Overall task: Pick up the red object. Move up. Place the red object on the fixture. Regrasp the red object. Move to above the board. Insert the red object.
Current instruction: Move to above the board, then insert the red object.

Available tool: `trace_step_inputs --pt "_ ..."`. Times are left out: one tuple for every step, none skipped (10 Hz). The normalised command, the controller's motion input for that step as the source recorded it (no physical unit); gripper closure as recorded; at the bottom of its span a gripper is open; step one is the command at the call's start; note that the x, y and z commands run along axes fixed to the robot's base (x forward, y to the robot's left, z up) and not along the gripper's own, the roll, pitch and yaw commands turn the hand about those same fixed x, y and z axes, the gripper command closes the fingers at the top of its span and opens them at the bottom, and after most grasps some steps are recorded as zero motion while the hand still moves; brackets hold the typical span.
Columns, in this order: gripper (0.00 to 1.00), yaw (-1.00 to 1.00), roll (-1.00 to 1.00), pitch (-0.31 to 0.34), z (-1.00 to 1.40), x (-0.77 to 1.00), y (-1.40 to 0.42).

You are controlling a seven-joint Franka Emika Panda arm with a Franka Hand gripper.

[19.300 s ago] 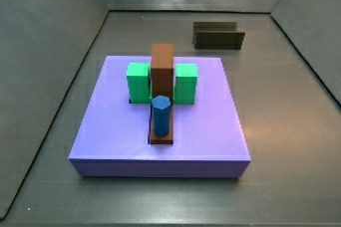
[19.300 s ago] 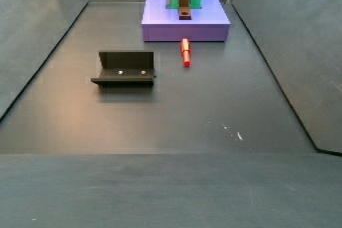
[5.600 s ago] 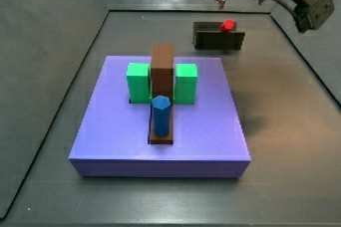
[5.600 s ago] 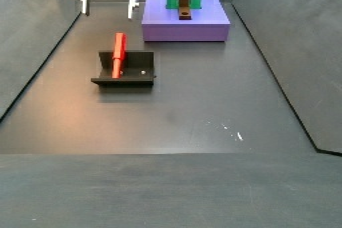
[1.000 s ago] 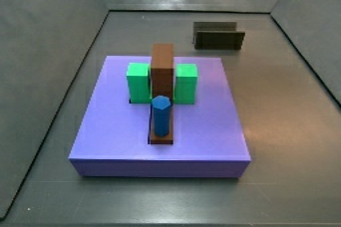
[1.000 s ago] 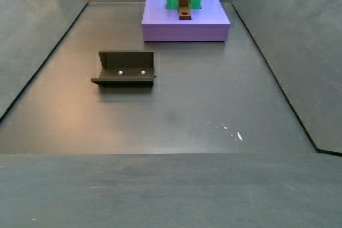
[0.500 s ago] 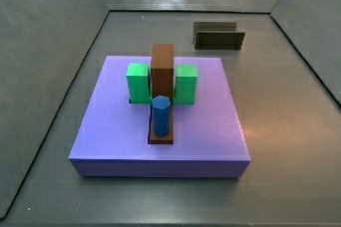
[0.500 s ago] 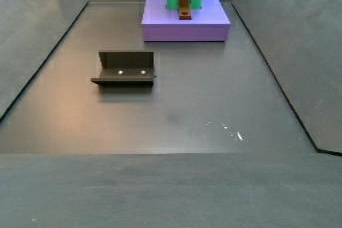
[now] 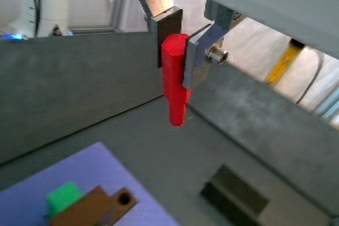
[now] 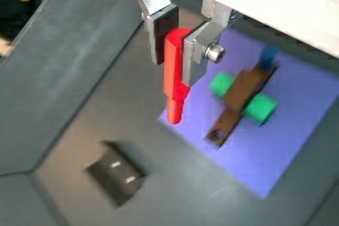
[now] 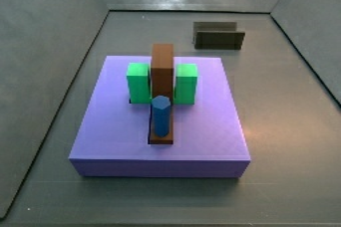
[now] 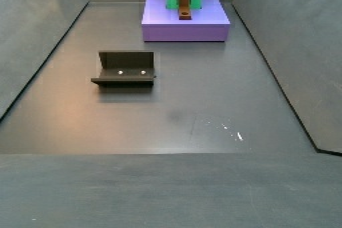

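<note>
The pincer (image 9: 183, 34) is high above the workspace and is out of frame in both side views; only the wrist views show it. Its two flat silver fingers (image 10: 201, 42) are clenched on the upper end of the red object (image 9: 173, 76), a slim red peg that hangs straight down below the dark pads. Holding the peg by its top end leaves most of its length free, which is what an insertion from above requires. The fixture (image 12: 124, 68) stands empty on the grey floor (image 12: 201, 112), well apart from the board (image 11: 160, 121), so the regrasp step appears complete. The board carries the green blocks (image 11: 139, 82), the tall brown block (image 11: 163, 72) and the blue cylinder (image 11: 160, 113). In a wrist view the board (image 10: 252, 131) lies far below and to one side of the peg tip, with the fixture (image 10: 121, 174) on the opposite side; the current step is judged to be the transfer to above the board. In a wrist view a dark hole shows in the top of the brown block (image 9: 99, 208); this is probably the insertion target, though this cannot be confirmed. The next move calls for lining the peg axis up over the receiving hole before any descent; a tilted peg could jam on the rim.
</note>
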Motion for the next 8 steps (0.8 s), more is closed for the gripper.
trace_step_inputs --pt "1.0 0.01 -1.0 0.195 0.03 -0.09 -0.05" --pt "1.0 0.02 -1.0 0.171 0.02 -0.08 -0.01" --pt "1.0 0.03 -1.0 0.134 -0.01 -0.07 0.03" --pt "1.0 0.03 -0.84 0.092 0.01 -0.06 0.03" --pt "1.0 0.02 -0.55 0.033 -0.01 -0.06 0.03" --pt "1.0 0.01 -0.37 0.004 0.0 -0.04 0.02" --pt "1.0 0.0 -0.21 -0.009 0.0 -0.04 0.01" --pt "1.0 0.0 -0.03 -0.021 -0.03 0.0 0.0"
